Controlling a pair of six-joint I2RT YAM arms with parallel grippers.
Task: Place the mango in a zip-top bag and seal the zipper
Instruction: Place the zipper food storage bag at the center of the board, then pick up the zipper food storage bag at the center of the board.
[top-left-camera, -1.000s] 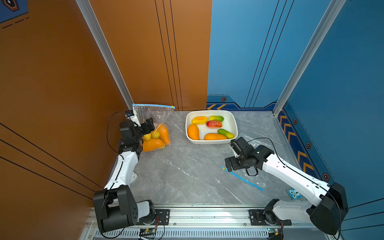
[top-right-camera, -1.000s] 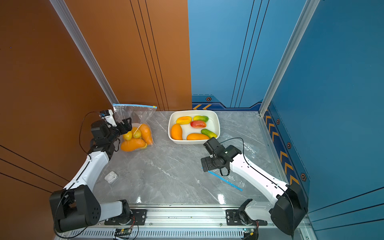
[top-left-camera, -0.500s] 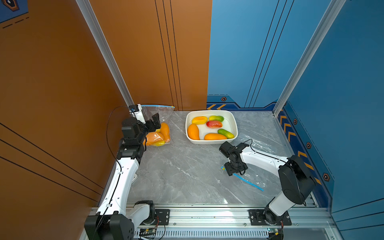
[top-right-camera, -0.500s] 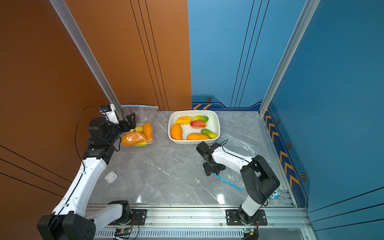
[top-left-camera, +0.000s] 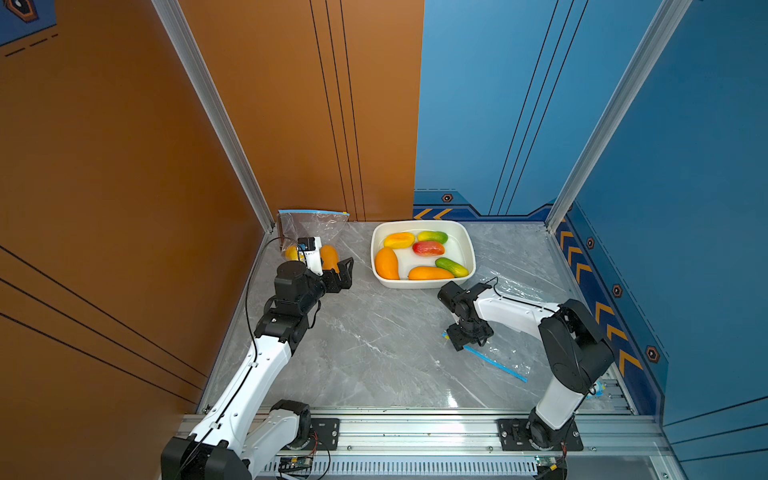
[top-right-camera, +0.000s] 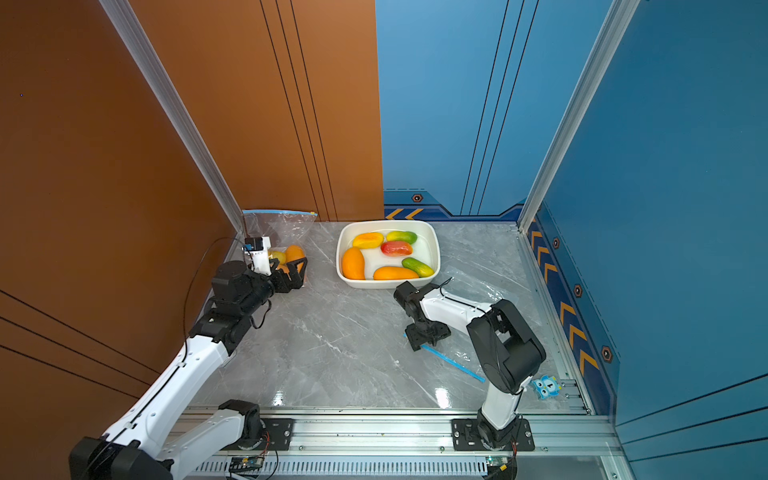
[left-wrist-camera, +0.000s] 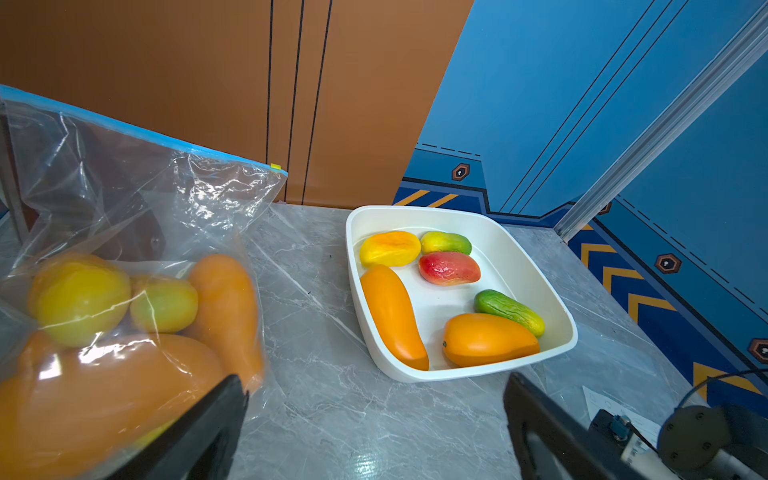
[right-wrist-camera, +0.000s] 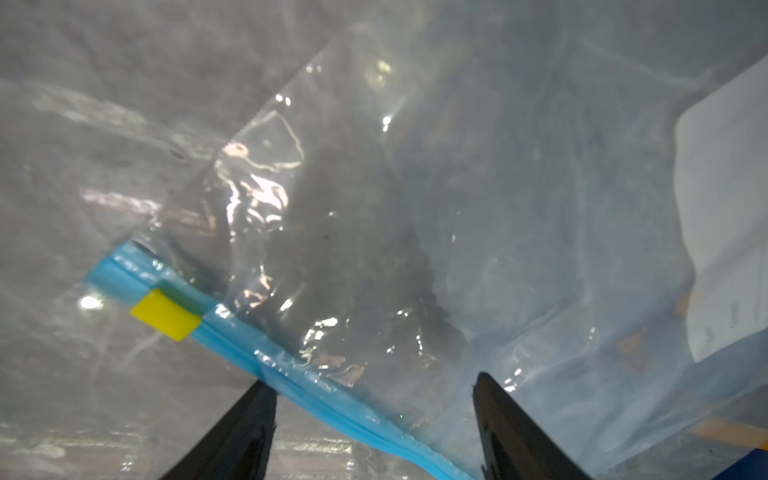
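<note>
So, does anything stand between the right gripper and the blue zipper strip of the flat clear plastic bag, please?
Nothing visible does: the right gripper has open jaws directly over the blue zipper strip.

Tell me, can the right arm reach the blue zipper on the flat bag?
Probably yes: the right tool hangs open right above the blue zipper of the flat bag, and nothing blocks the way.

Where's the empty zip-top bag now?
In both top views, the empty bag lies flat on the right side of the table, just in front of the white tub, beneath the right pincer.
</note>
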